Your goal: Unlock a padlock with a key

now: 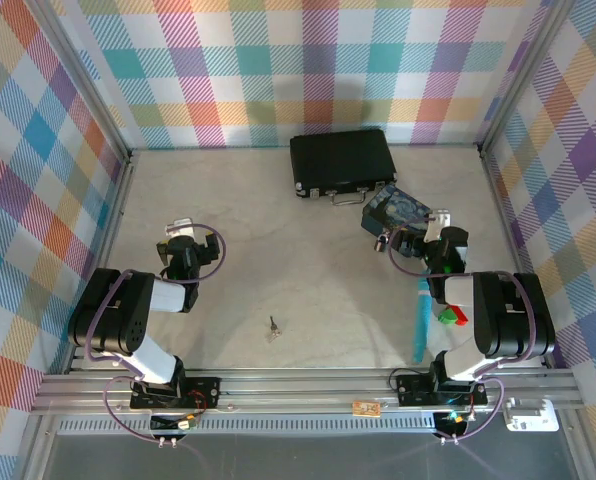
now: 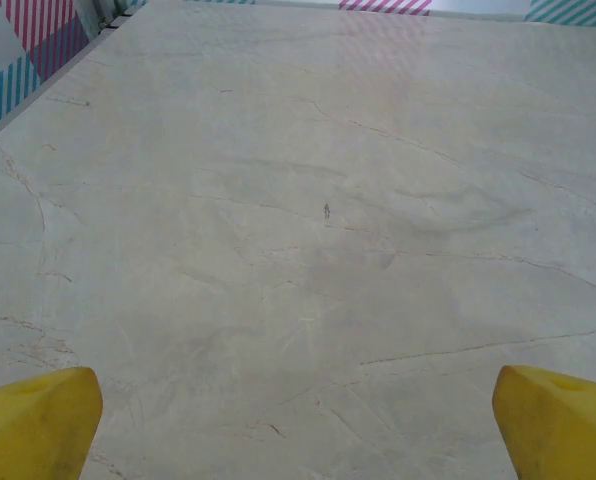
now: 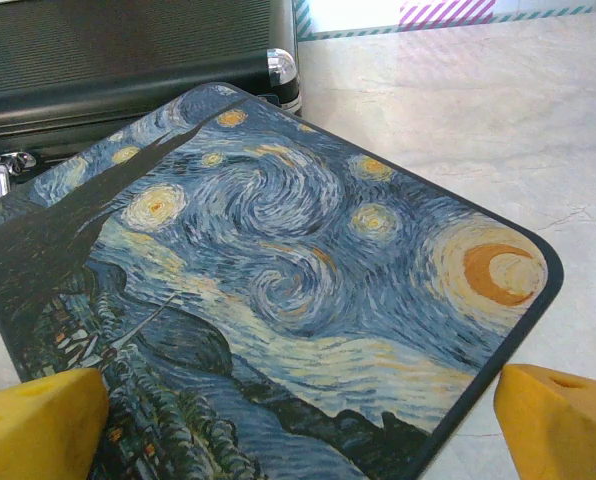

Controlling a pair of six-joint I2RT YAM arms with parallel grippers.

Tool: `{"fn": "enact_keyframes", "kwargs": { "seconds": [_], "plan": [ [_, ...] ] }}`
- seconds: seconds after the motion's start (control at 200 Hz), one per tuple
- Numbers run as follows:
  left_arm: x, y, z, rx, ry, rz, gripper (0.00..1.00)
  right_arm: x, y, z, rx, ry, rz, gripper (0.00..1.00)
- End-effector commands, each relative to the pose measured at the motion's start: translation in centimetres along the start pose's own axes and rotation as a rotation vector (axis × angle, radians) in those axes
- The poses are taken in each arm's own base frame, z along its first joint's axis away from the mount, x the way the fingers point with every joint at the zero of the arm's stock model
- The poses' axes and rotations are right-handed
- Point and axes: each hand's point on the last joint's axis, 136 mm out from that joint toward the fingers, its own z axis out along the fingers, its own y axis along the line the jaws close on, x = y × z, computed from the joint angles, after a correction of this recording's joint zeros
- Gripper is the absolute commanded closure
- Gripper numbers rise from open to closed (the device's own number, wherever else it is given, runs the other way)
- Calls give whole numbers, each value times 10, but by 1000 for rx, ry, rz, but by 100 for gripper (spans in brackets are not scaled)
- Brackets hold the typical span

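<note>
Right gripper, jaws wide, above starry tin; overhead, key mid-table.

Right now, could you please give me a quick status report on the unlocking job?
Left gripper open over bare table. Right gripper open above the starry tin. Key, likely, lies loose on the table between the arms, untouched.
</note>
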Motion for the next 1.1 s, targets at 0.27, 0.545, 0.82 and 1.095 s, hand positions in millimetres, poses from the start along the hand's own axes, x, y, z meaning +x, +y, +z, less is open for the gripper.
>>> {"fn": "enact_keyframes", "kwargs": {
  "seconds": [0.27, 0.545, 0.82, 1.095],
  "plan": [
    [-12, -2, 0, 11, -38, -22, 1, -3, 6, 3, -29, -4, -18, 1],
    [-12, -2, 1, 12, -38, -22, 0, -3, 6, 3, -30, -3, -20, 1],
    [-12, -2, 1, 12, -39, -21, 0, -3, 6, 3, -29, -3, -19, 1],
    [-12, -2, 0, 12, -39, -22, 0, -4, 5, 2, -21, -9, -16, 1]
  ]
}}
